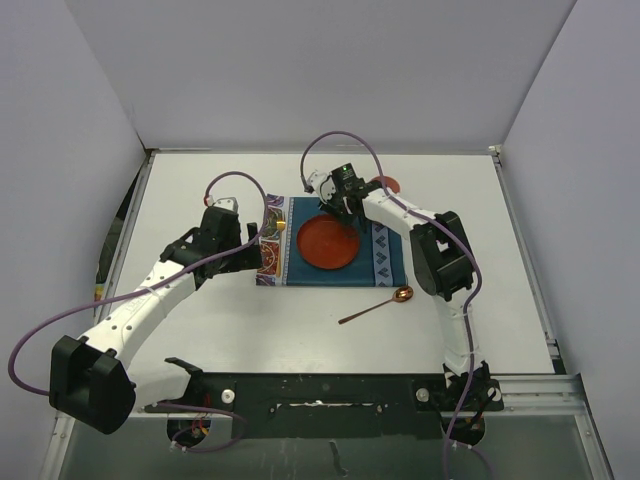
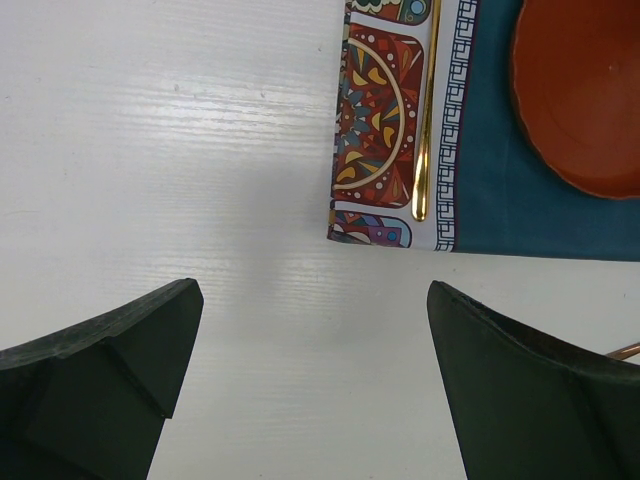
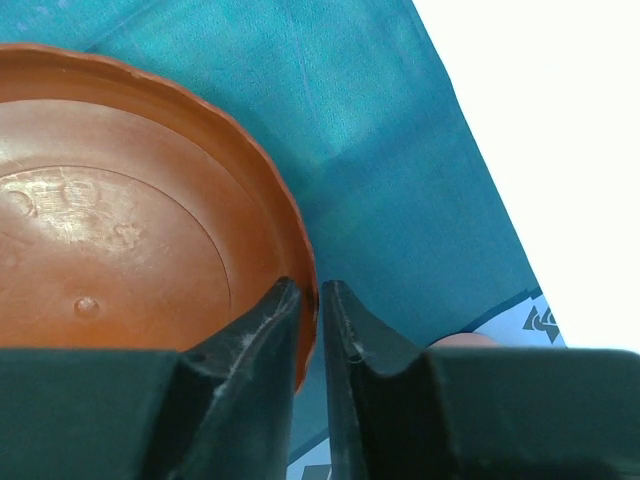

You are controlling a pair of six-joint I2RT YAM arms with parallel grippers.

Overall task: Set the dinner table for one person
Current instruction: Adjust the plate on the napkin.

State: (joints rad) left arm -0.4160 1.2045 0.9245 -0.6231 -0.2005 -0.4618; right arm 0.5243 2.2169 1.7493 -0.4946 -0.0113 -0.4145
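Two grippers checked: left gripper (image 2: 312, 295) gapes wide, empty, above the dinner table (image 2: 150, 150) beside the placemat (image 2: 490, 200). Right gripper (image 3: 310, 290) straddles the plate (image 3: 120, 230) rim, jaws barely parted; I cannot tell whether they pinch it.

Red plate (image 1: 328, 243) on teal placemat (image 1: 345, 277); spoon (image 1: 375, 307) nearby

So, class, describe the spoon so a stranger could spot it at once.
On the white table, find the teal placemat at its centre. Off the mat's near right corner lies the copper spoon, the only cutlery on bare tabletop; the gold piece lies on the mat.
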